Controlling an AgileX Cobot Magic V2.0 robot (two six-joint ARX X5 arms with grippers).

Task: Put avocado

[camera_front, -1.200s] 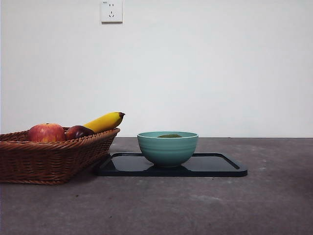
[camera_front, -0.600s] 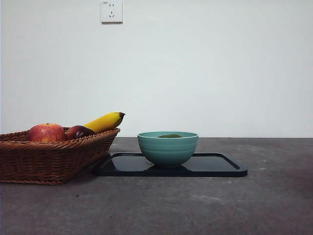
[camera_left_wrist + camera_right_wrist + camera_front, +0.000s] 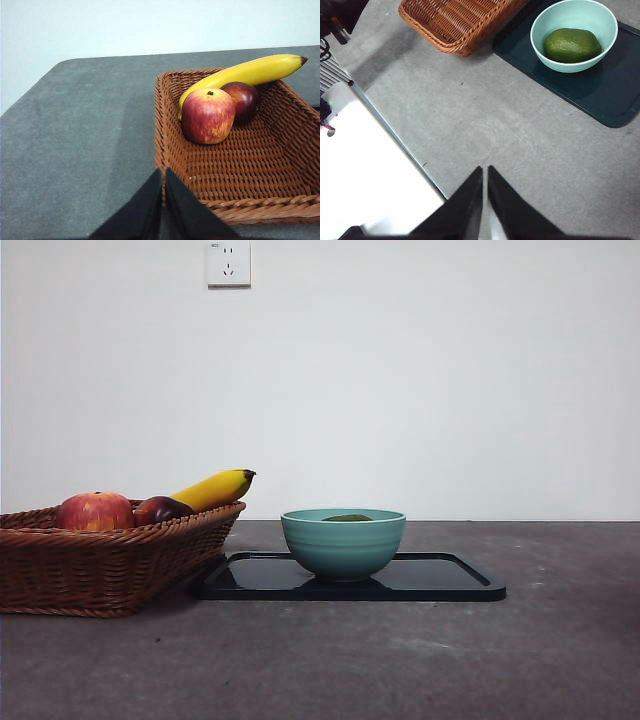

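- Front view: a pale teal ribbed ceramic bowl [image 3: 343, 542] stands on a flat dark rectangular tray [image 3: 440, 580], at about the tray's middle, on the grey table [image 3: 400, 660]
- Only a thin dark-green sliver of the rounded avocado [image 3: 347, 517] shows above the bowl's rim, so the fruit lies inside the bowl
- Left of the tray, just beside it, sits a brown woven wicker basket [image 3: 100, 560] holding a red apple [image 3: 95, 511], a dark purple-red fruit [image 3: 160, 509] and a yellow banana [image 3: 213, 488] whose tip pokes out over the basket's right edge
- A white wall socket [image 3: 228, 262] is high on the plain wall; no arm shows in this view
- Left wrist view: the left gripper [image 3: 162, 172] hovers over the near rim of the basket [image 3: 250, 200], its two black jaws pressed together with nothing between them
- Inside, the apple [image 3: 207, 116] touches the purple-red fruit [image 3: 242, 101], and the banana [image 3: 245, 75] lies behind both along the far wall
- Right wrist view: the right gripper [image 3: 484, 170] hangs high above bare table [image 3: 485, 125], jaws closed to a thin slit and gripping nothing
- Well away from it, the avocado [image 3: 571, 45] lies on its side in the bowl [image 3: 545, 25] on the tray [image 3: 600, 90], with a corner of the basket [image 3: 455, 20] next to the tray
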